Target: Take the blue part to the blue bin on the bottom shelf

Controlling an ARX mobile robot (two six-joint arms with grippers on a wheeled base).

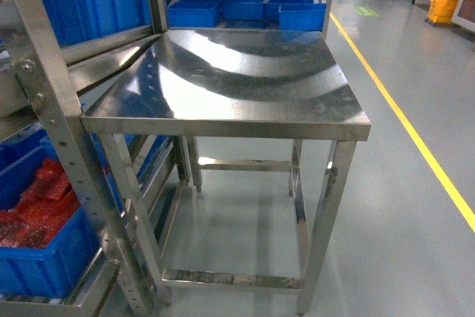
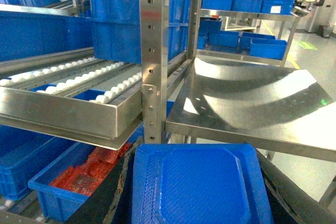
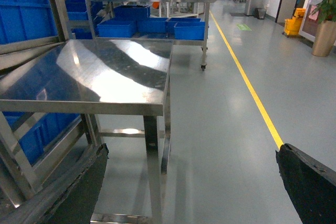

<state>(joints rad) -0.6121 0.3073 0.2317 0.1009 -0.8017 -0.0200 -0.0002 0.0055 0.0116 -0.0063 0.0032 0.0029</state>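
Observation:
The blue part [image 2: 199, 179], a flat blue plastic piece with a raised rim and textured face, fills the bottom of the left wrist view. My left gripper [image 2: 205, 205] is shut on it, a black finger [image 2: 113, 187] against each side. It hangs beside the steel rack post, above the bottom shelf [image 1: 74, 304]. A blue crate with red netted stuff [image 2: 79, 179] sits on that shelf. Further left is a plain blue crate [image 2: 23, 156]; I cannot tell whether it is the blue bin. My right gripper [image 3: 194, 187] is open over the floor with nothing in it. Neither gripper shows in the head view.
A flat-topped steel table [image 1: 237, 79] stands right of the rack post [image 1: 52, 109]. A tilted roller tier [image 2: 68, 103] juts out above the red-filled crate [image 1: 37, 220]. More blue crates [image 1: 223, 5] are stacked behind. A yellow floor line [image 1: 415, 139] runs along the right.

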